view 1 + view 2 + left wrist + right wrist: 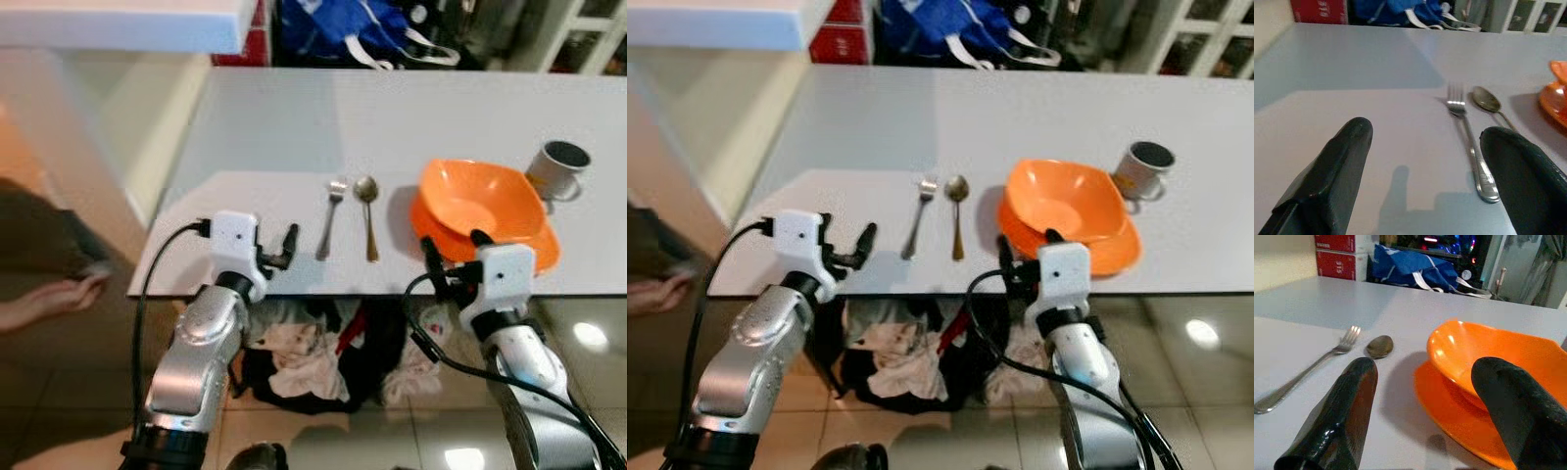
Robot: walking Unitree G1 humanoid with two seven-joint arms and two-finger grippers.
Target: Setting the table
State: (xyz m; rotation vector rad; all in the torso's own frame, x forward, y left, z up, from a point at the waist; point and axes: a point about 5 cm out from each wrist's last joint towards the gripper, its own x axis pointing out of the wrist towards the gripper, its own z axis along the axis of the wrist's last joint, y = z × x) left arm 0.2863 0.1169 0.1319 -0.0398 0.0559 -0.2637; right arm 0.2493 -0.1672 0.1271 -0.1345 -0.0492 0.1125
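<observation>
1. Left eye view: fork [331,218], silver metal, lies on the white table [294,127] near its front edge, tines pointing away from the robot, handle angled slightly toward the left gripper.
2. Spoon [368,217], metal with a duller, brownish tint, lies just beside the fork on its right, bowl end away from the robot, the two nearly parallel and apart.
3. Bowl [477,196], bright orange, glossy, with an irregular rim, sits in an orange plate [539,243] right of the spoon.
4. Mug [557,168], grey metal with a handle, upright, just beyond the plate's far right side.
5. Left gripper [277,251], fingers spread apart and holding nothing, hovers at the table's front edge, just left of the fork's handle.
6. Right gripper [454,257], fingers parted and empty, at the front edge by the near rim of the plate.
7. Red boxes [1341,253] beyond the table's far edge; one carries white print, seemingly "315", otherwise unreadable.
8. Blue bag [343,29] with white straps, beside the boxes behind the table.
9. Heap of cloths [304,357], white, black and red, on the tiled floor under the table.
10. A person's hand [49,299] at the far left, low beside the table.
</observation>
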